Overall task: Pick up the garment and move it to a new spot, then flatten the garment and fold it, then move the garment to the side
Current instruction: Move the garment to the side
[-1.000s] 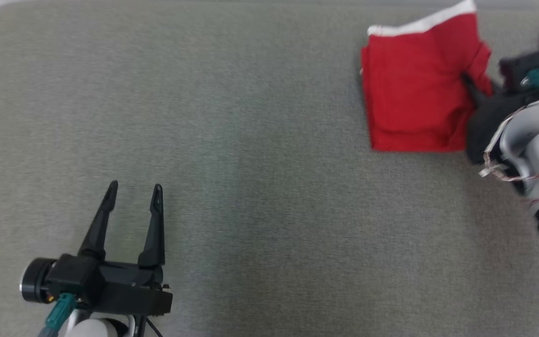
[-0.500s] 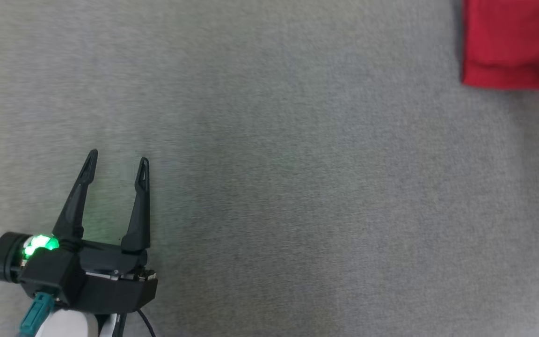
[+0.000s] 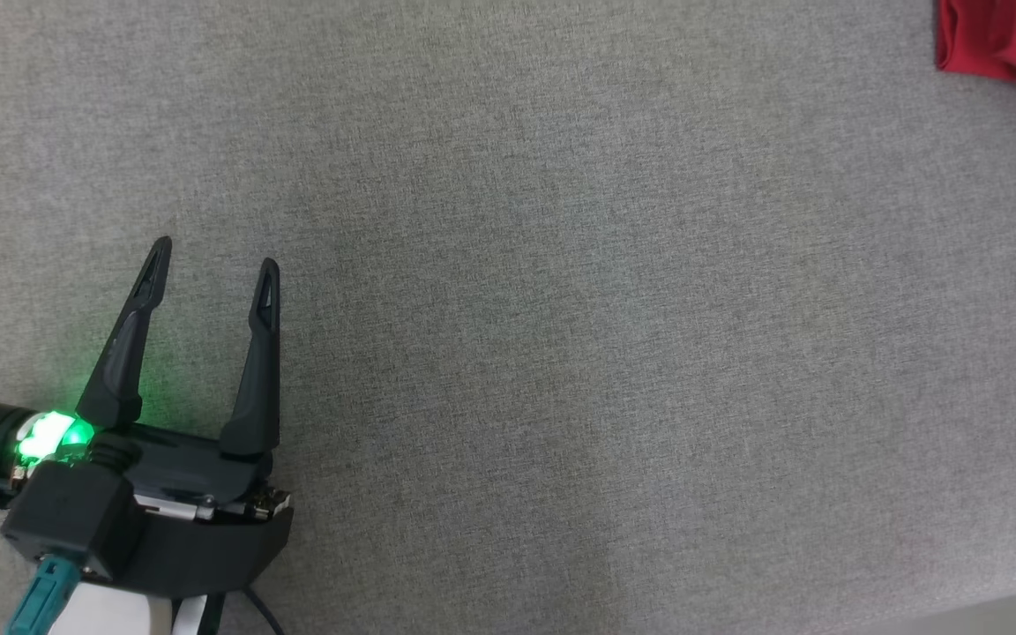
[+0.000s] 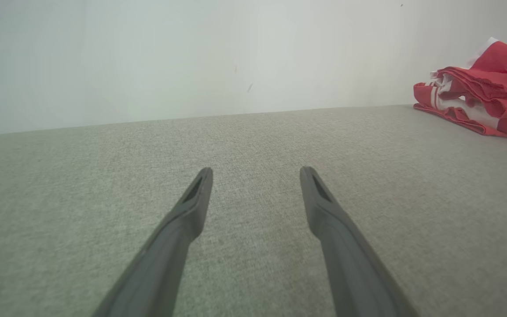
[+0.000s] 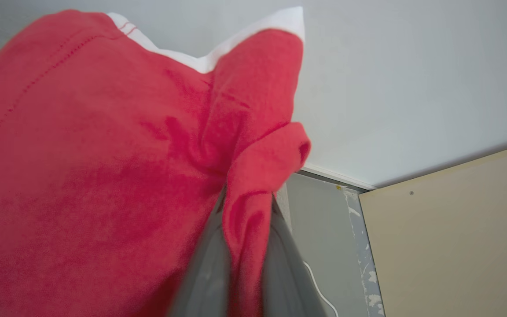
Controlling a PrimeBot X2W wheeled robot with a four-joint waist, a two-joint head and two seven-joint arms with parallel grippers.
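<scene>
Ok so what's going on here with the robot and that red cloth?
The right gripper is shut on a fold of the red garment with white trim, which is bunched at the far right of the grey fabric surface. The left gripper is open over bare surface, holding nothing.

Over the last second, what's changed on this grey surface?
Mostly the head camera swung: the red garment now sits at that view's top right corner, farther from the left tool than before. Nothing was grabbed or released: the right tool stays shut on a garment fold, and the left tool stays open and empty.
</scene>
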